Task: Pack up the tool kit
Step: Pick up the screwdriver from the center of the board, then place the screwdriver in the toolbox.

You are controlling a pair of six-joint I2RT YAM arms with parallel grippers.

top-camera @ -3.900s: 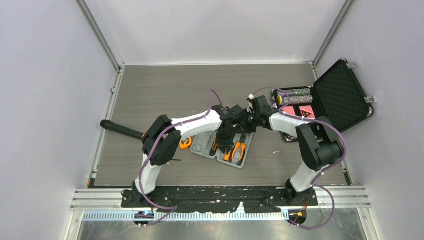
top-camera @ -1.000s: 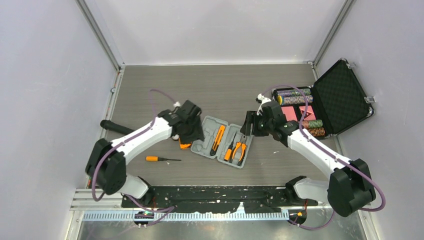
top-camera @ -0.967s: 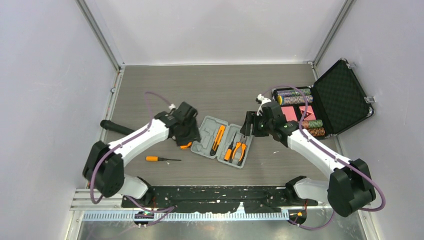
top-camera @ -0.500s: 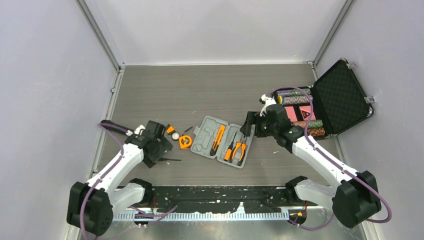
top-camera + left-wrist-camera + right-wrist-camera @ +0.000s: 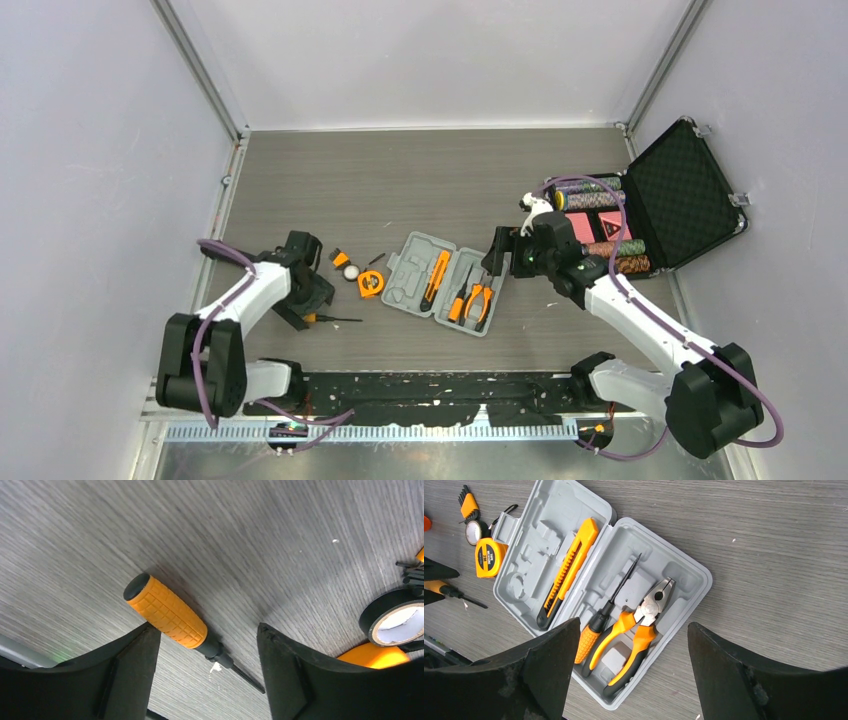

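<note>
The grey tool kit case (image 5: 408, 272) lies open mid-table. It holds an orange utility knife (image 5: 569, 565), a screwdriver (image 5: 607, 612) and orange-and-black pliers (image 5: 640, 630). A loose orange-handled screwdriver (image 5: 167, 612) lies flat on the table left of the case. My left gripper (image 5: 207, 630) is open and straddles the handle; its left finger (image 5: 125, 675) is close beside the handle. Above the case's right edge my right gripper (image 5: 633, 625) hangs open and holds nothing. In the top view the left gripper (image 5: 303, 312) is low at the left and the right gripper (image 5: 497, 255) is by the case.
A tape measure (image 5: 371, 285), a tape roll (image 5: 351, 271) and a hex key set (image 5: 342, 258) lie between the loose screwdriver and the case. A black foam-lined case (image 5: 680, 195) with poker chips stands open at the right. A black handle (image 5: 214, 248) lies at the table's left edge.
My left arm has swung back from the case to the loose screwdriver and come down round its handle, jaws wider. The right arm has risen a little and opened its gripper.
</note>
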